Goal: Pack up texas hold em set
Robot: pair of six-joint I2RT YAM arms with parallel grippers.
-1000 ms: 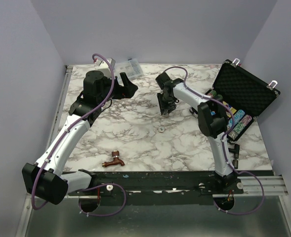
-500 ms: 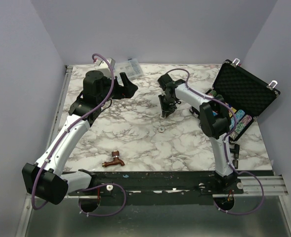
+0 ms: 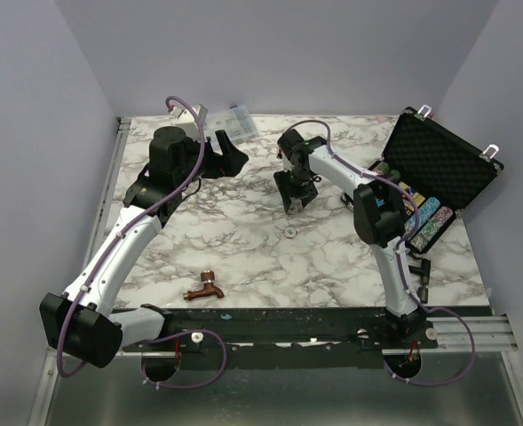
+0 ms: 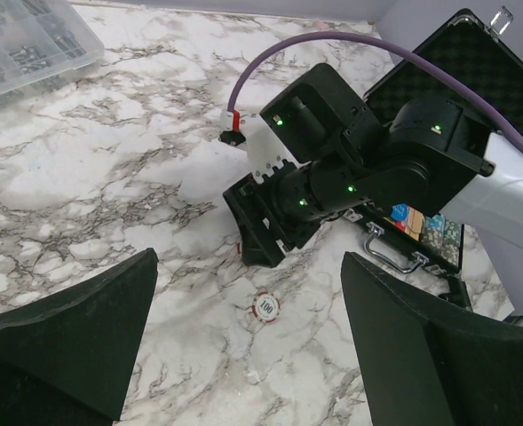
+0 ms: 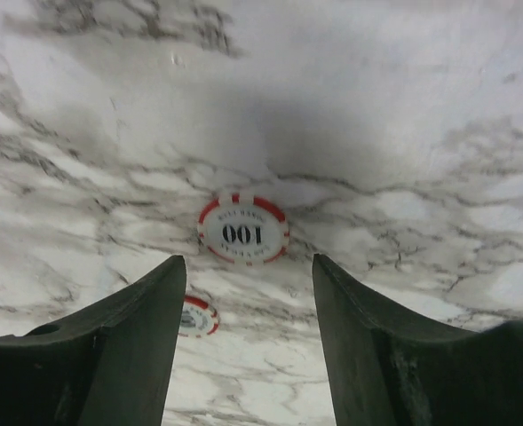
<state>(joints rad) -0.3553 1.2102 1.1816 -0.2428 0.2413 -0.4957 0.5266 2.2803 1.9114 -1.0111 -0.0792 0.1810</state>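
Note:
The black foam-lined case [image 3: 442, 166] of the texas hold em set lies open at the right, with chip rows [image 3: 423, 220] in its lower half. A red-and-white 100 chip [image 3: 290, 232] lies on the marble [image 4: 265, 307]. My right gripper [image 3: 289, 203] hangs over the table just behind it, open, with nothing between its fingers [image 5: 248, 262]. The right wrist view shows one chip [image 5: 243, 229] just beyond the fingertips and a second chip [image 5: 196, 317] partly hidden by the left finger. My left gripper [image 3: 235, 156] is open and empty [image 4: 249, 255], held above the table farther back and left.
A clear plastic compartment box [image 3: 234, 121] sits at the back edge. A copper faucet [image 3: 203, 288] lies near the front left. Small dark pieces [image 3: 421, 271] lie in front of the case, whose handle [image 4: 394, 256] faces the table's middle.
My right gripper has shifted a little to the left over the table. The chip on the marble and my left arm have not moved.

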